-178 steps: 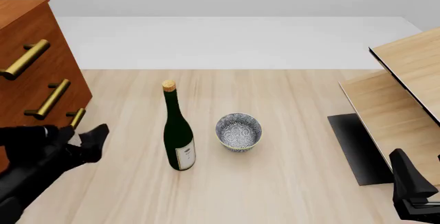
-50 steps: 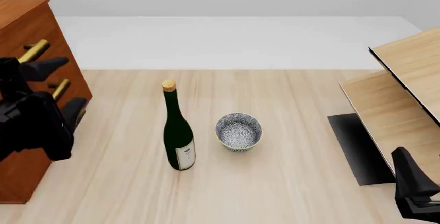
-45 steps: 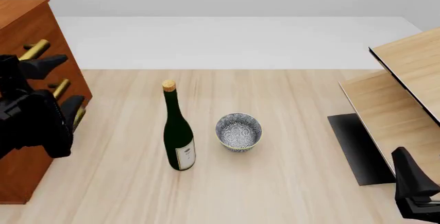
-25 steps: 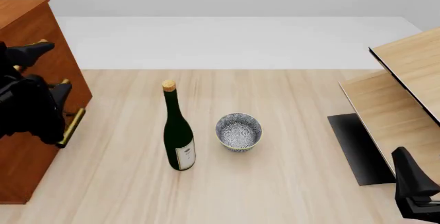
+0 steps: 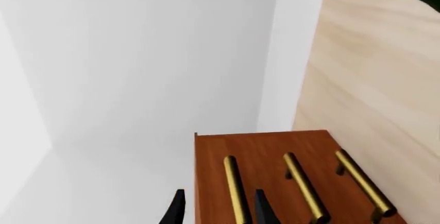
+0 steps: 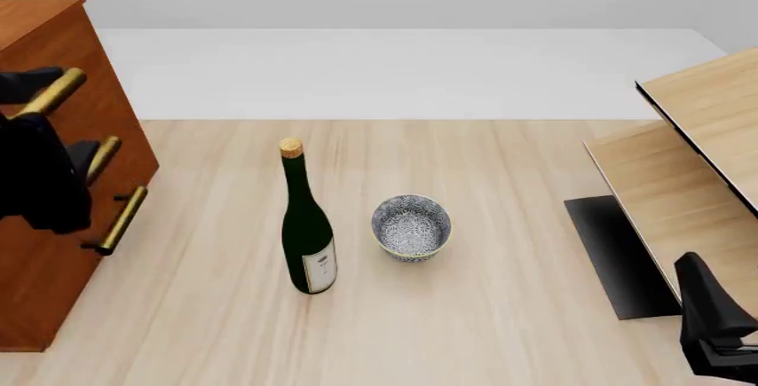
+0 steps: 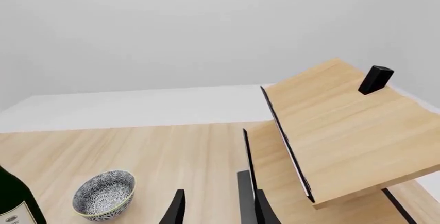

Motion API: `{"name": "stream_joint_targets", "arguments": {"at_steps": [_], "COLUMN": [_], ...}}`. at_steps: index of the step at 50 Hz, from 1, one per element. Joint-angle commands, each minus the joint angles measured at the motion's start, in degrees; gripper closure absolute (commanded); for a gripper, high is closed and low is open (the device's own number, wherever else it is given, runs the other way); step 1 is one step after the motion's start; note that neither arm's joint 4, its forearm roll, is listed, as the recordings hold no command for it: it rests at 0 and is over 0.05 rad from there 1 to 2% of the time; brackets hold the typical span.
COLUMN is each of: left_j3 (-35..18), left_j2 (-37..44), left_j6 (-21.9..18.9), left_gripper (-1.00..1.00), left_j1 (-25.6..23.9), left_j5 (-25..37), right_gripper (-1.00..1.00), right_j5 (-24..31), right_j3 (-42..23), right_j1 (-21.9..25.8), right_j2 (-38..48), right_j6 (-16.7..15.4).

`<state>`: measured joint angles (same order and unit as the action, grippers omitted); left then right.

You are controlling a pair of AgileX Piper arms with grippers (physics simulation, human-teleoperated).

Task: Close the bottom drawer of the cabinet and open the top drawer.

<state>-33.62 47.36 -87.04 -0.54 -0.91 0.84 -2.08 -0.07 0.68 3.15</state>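
cabinet [image 6: 48, 226] cut off — left gripper [image 6: 48, 106] partly hidden

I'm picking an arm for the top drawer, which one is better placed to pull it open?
Left. Its end effector is already at the top drawer handle on the cabinet, fingers straddling the bar. The right end effector is far across the table.

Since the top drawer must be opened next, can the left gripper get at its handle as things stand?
Probably yes. The left gripper is open, its fingertips on either side of the top drawer's brass handle, with nothing between them; the wine bottle stands well off to the side.
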Motion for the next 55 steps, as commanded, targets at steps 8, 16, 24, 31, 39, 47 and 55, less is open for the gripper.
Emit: {"name": "stream_joint_targets", "arguments": {"at_steps": [8, 16, 24, 31, 39, 47, 55], "left_j3": [-0.9, -1.2, -0.9, -0.3, -0.6, 0.3, -0.2], "left_j2": [3.2, 5.1, 5.7, 5.9, 6.7, 8.4, 10.2], "left_j6": [1.3, 1.7, 2.3, 2.2, 2.9, 1.9, 2.5], "left_gripper": [-1.0, -1.0, -1.0, -1.0, -1.0, -1.0, -1.0], "left_j1": [2.9, 4.7, 6.1, 7.8, 9.3, 11.0, 12.0], "left_j5": [-0.9, -1.3, -0.9, -1.4, -1.3, -3.7, -4.4], "right_gripper": [-1.0, -1.0, -1.0, -1.0, -1.0, -1.0, -1.0], "right_j5": [0.3, 0.4, 0.3, -0.2, 0.2, 0.3, 0.1], "right_j3": [-0.1, -0.1, -0.1, 0.0, 0.0, 0.0, 0.1], "right_j1": [-0.1, -0.3, -0.3, -0.4, -0.6, -0.4, 0.0], "right_j2": [-0.3, -0.4, -0.3, 0.2, -0.2, -0.4, -0.4], "right_j6": [0.0, -0.1, -0.3, -0.3, -0.2, -0.4, -0.9]}}
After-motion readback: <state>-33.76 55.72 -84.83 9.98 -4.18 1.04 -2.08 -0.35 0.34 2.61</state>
